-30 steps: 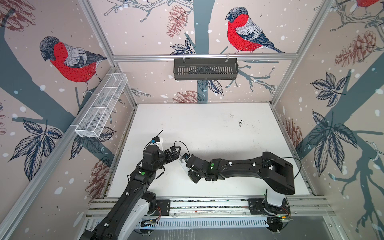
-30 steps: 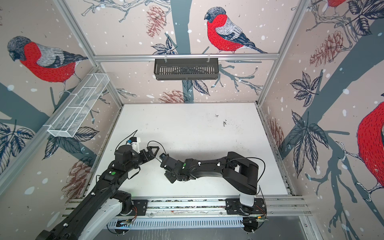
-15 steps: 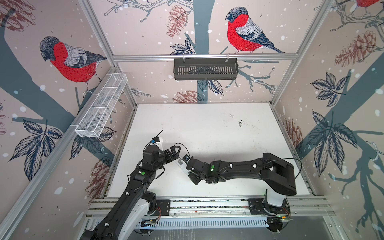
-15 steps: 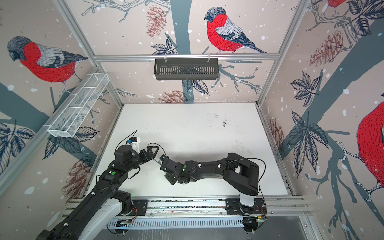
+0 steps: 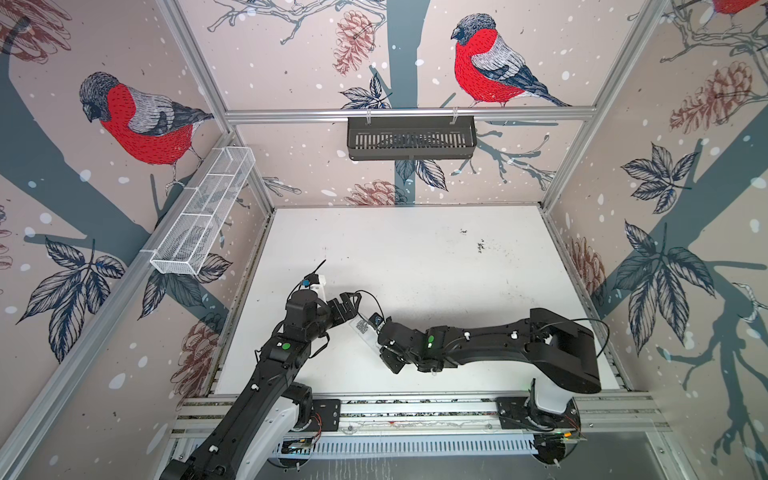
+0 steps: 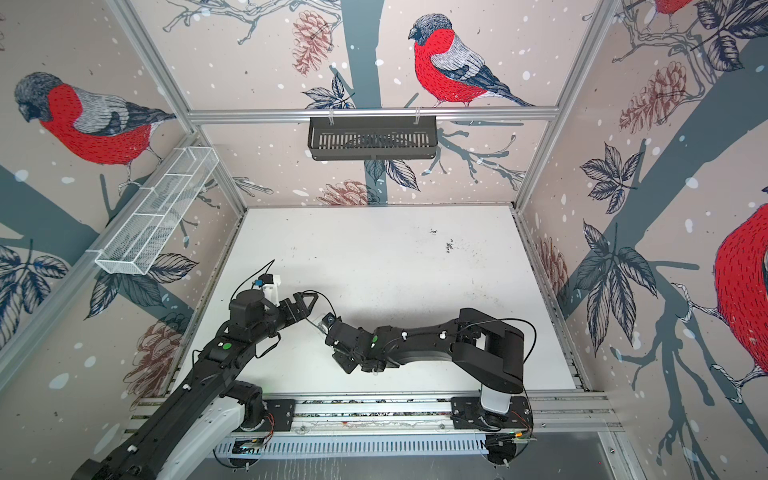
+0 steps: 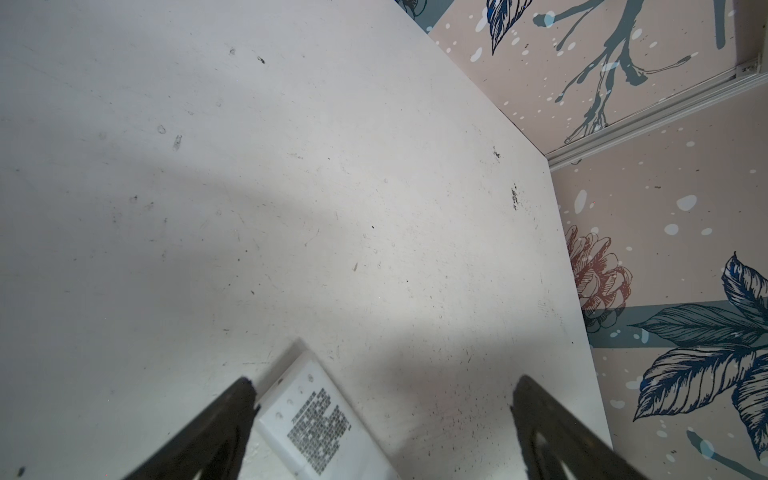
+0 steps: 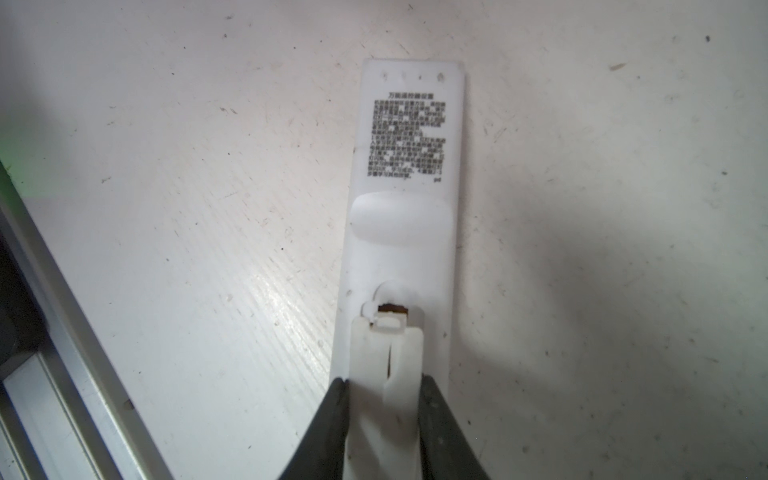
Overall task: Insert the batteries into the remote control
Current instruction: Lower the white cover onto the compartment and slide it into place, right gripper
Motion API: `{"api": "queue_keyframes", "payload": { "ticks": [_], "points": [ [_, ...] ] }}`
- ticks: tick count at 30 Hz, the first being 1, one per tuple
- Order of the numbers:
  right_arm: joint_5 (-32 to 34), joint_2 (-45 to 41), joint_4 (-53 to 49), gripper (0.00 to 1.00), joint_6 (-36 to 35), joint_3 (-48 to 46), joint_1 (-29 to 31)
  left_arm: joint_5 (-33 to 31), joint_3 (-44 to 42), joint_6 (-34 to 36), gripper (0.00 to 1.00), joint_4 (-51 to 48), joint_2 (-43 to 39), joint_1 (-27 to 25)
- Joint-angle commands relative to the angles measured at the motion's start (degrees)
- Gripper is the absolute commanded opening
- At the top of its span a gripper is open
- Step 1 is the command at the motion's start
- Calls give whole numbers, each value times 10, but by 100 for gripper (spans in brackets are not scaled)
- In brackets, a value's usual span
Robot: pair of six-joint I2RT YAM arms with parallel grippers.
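Toward the front of the worktop (image 5: pixel 415 257), my right tool (image 8: pixel 383 381) has crept slightly away from the left arm (image 5: pixel 286 345), clenched throughout on the white battery cover (image 8: pixel 374 365) over the remote control (image 8: pixel 409 137), lying back-up — closing the lid, I judge. My left tool (image 7: pixel 384 381) stays released, straddling the remote's far end. Both top views show only a white sliver between the arms; the right wrist view reveals a brown-orange glint (image 8: pixel 392 308) under the cover's latch — likely a battery already seated.

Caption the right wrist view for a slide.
Right gripper clamps a white cover onto the back of the remote, which lies face down on the table.
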Motion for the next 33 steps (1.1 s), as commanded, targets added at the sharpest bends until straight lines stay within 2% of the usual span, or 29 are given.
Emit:
{"api": "queue_keyframes", "payload": {
  "ticks": [1, 13, 24, 27, 28, 31, 33],
  "points": [
    [-6, -7, 7, 30, -11, -7, 0, 6, -1, 11, 96, 20, 1, 2],
    [-16, -12, 3, 35, -18, -8, 0, 10, 0, 12, 96, 22, 4, 5],
    [-23, -36, -3, 54, -20, -9, -1, 10, -1, 12, 96, 22, 5, 6],
    [-24, -51, -2, 55, -20, -14, -5, 10, 0, 11, 97, 22, 3, 6],
    [-23, -57, -1, 53, -17, -16, -7, 10, -1, 12, 96, 22, 3, 6],
    [-29, -67, 1, 35, -14, -22, -14, 10, -1, 12, 97, 22, 2, 6],
    [-36, -67, 2, 27, -16, -22, -15, 10, -1, 11, 97, 22, 2, 6]
  ]
}}
